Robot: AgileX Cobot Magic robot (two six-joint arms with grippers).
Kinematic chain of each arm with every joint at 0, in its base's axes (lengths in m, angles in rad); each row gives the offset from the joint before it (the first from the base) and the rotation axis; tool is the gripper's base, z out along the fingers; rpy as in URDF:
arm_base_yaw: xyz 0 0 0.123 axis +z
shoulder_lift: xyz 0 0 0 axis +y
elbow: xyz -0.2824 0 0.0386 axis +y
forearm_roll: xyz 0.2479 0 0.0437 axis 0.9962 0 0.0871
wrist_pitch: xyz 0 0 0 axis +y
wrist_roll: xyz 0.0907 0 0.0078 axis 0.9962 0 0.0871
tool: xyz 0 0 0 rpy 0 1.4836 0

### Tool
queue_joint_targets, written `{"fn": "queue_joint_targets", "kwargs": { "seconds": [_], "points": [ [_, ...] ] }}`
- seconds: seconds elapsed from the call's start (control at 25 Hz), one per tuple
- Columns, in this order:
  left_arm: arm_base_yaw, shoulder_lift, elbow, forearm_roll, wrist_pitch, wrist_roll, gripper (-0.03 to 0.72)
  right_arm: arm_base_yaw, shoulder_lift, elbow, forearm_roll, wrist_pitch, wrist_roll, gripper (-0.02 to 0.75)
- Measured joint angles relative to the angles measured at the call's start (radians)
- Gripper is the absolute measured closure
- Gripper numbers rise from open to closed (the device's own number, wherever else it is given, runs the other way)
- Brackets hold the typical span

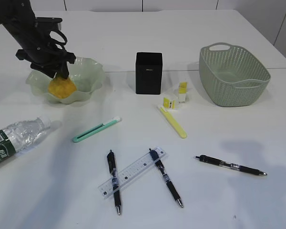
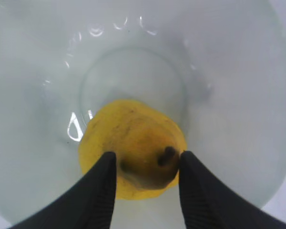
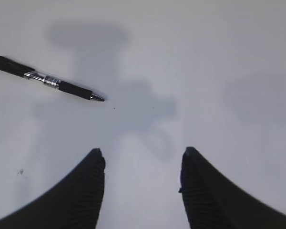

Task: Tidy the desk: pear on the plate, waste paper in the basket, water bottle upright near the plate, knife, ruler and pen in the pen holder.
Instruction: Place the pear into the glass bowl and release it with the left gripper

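The yellow pear (image 1: 62, 88) (image 2: 133, 138) rests in the wavy pale green plate (image 1: 91, 71) (image 2: 219, 71). My left gripper (image 1: 61, 75) (image 2: 148, 153) reaches down into the plate, its fingers pressed against both sides of the pear's stem end. The water bottle (image 1: 16, 138) lies on its side at the left edge. The black pen holder (image 1: 148, 72) stands mid-table, with the basket (image 1: 229, 93) to its right and waste paper (image 1: 176, 98) between them. The clear ruler (image 1: 132, 171) lies across two pens (image 1: 113, 180) (image 1: 166, 176). My right gripper (image 3: 143, 150) hovers open over bare desk near a third pen (image 1: 231, 165) (image 3: 47, 80).
A green knife (image 1: 96, 130) lies left of centre and a pale yellow stick-like cutter (image 1: 172, 122) lies below the paper scraps. The right arm does not show in the exterior view. The white desk (image 1: 257, 200) ends at a far edge behind the basket.
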Motion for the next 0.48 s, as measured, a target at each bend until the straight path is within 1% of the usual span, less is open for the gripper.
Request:
{"fn": "queue_joint_targets", "kwargs": {
  "seconds": [0.28, 0.48],
  "points": [
    [0.0, 0.0, 0.0, 0.0, 0.008, 0.0, 0.36, 0.0, 0.0, 0.0, 0.0, 0.0, 0.0, 0.349],
    [0.0, -0.015, -0.002, 0.019, 0.01, 0.0, 0.349, 0.0, 0.0, 0.0, 0.0, 0.0, 0.0, 0.349]
  ]
}}
